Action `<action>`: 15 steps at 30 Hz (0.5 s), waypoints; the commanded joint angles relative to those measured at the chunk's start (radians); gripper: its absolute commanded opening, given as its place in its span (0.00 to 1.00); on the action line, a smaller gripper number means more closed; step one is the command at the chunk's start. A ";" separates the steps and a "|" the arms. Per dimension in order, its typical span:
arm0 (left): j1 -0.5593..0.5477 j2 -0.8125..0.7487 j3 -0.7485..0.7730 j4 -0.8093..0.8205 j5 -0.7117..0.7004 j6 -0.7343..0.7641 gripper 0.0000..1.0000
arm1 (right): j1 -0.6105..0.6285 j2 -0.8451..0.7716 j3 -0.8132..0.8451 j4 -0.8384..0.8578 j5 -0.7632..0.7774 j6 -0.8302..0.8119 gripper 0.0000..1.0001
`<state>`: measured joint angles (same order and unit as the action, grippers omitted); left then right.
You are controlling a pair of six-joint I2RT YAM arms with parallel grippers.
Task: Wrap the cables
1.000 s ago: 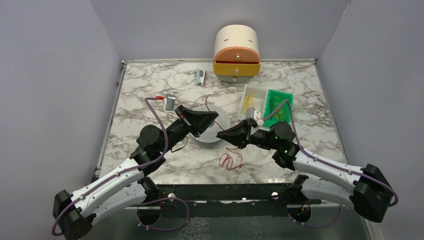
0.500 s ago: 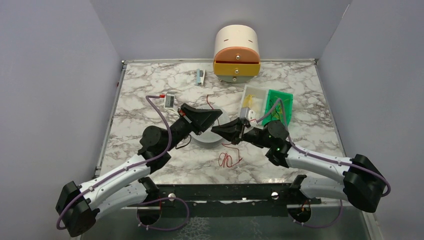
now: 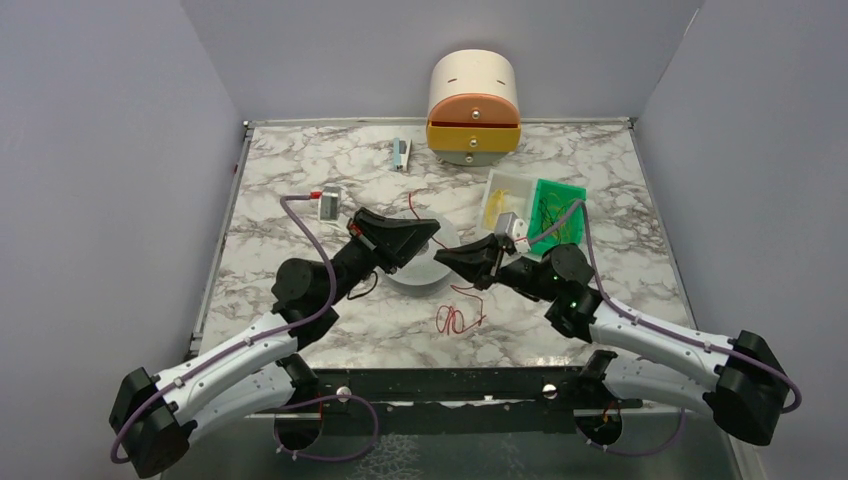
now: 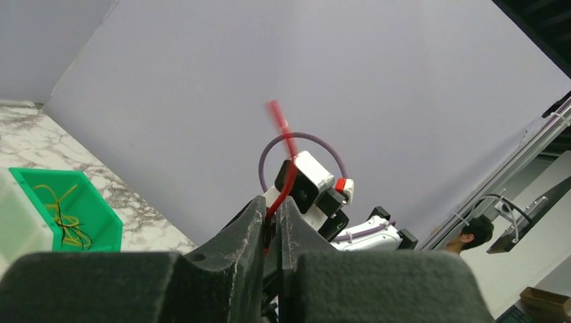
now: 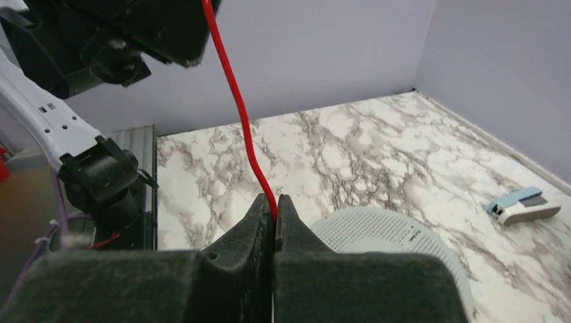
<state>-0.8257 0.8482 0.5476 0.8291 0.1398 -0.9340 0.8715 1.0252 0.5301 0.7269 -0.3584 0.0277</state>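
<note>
A thin red cable (image 3: 455, 320) lies in a small coil on the marble table (image 3: 300, 180) and rises from there to both grippers. My right gripper (image 3: 440, 257) is shut on the cable (image 5: 242, 128), which comes out of the tips (image 5: 275, 202) and climbs toward the left arm. Just above and left of it, my left gripper (image 3: 432, 230) hovers over a white round perforated device (image 3: 425, 272). In the left wrist view its jaws (image 4: 273, 205) stand a narrow gap apart. The cable (image 4: 288, 171) runs up through that gap, its free end blurred.
A green bin (image 3: 555, 205) of yellow and black wires and a white bin (image 3: 505, 190) sit at the right rear. A cream and orange drawer unit (image 3: 473, 95) stands at the back wall, a small blue-white object (image 3: 401, 153) beside it. A thin black wire (image 3: 365, 288) hangs from the left arm.
The right gripper pushed left toward the left gripper, then drew back right, still holding the cable. The left jaws went from pressed together to slightly apart.
</note>
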 commanded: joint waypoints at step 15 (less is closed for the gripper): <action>0.003 -0.162 -0.030 -0.111 -0.204 0.245 0.52 | 0.002 -0.115 0.054 -0.544 0.126 0.090 0.01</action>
<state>-0.8257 0.7334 0.5293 0.7826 0.0273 -0.7788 0.8715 0.9375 0.5323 0.3008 -0.3031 0.0868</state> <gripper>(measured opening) 0.486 0.030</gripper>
